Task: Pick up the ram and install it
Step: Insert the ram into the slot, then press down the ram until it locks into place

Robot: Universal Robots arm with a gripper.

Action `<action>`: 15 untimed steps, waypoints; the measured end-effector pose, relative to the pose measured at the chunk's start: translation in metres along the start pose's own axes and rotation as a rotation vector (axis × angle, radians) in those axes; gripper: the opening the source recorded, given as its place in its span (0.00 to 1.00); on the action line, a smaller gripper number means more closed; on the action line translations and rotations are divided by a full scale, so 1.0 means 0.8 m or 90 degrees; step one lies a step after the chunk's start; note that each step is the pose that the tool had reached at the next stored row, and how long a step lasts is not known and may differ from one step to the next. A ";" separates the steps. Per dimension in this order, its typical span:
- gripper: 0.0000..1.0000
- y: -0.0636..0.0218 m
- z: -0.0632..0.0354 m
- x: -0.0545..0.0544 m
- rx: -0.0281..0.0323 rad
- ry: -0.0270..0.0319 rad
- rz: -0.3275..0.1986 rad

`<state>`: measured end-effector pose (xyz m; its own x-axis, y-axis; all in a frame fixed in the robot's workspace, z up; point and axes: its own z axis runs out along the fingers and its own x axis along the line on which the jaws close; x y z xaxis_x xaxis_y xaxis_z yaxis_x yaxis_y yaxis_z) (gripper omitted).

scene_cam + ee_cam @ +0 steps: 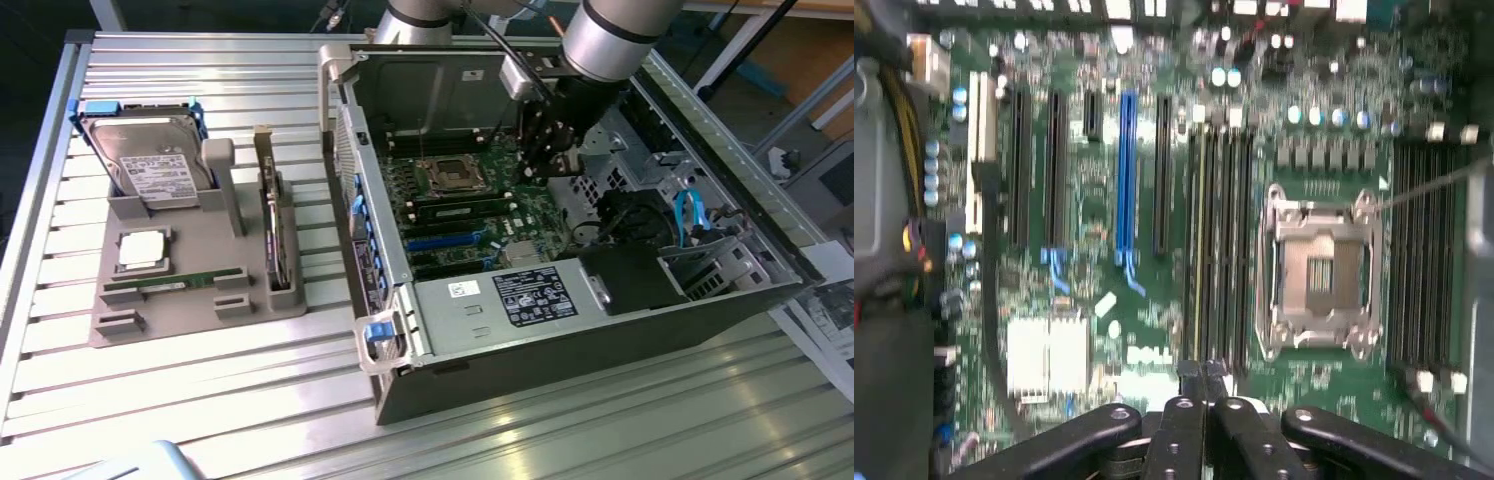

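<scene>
One ram [174, 284] stands on its long edge at the front of the grey holder [134, 325], at the exterior view's left. A second green ram stick [461, 211] sits in a memory slot on the motherboard, beside the empty processor socket [450, 175]. In the wrist view this seated ram [1200, 250] runs along the black slots, its edge yellowish green. My gripper [545, 165] hangs inside the open computer case above the motherboard, apart from it. Its fingers [1186, 385] are pressed together, and my gripper [1202, 385] is shut with nothing between them.
The holder also carries a hard drive [154, 165], a square silver processor [140, 250] and an upright expansion card [274, 235]. Around the board are the case wall [380, 290], a silver power supply [534, 295], blue cables [687, 215] and a silver heatsink [1049, 355].
</scene>
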<state>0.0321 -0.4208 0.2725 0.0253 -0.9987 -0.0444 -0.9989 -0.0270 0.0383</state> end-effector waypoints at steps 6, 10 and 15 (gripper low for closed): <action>0.10 -0.020 0.000 0.001 -0.0002 0.0000 0.000; 0.10 -0.020 0.000 0.001 -0.0002 0.0000 0.000; 0.10 -0.019 0.004 0.000 -0.0002 -0.0006 0.000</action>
<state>0.0474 -0.4205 0.2685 0.0251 -0.9987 -0.0453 -0.9989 -0.0269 0.0386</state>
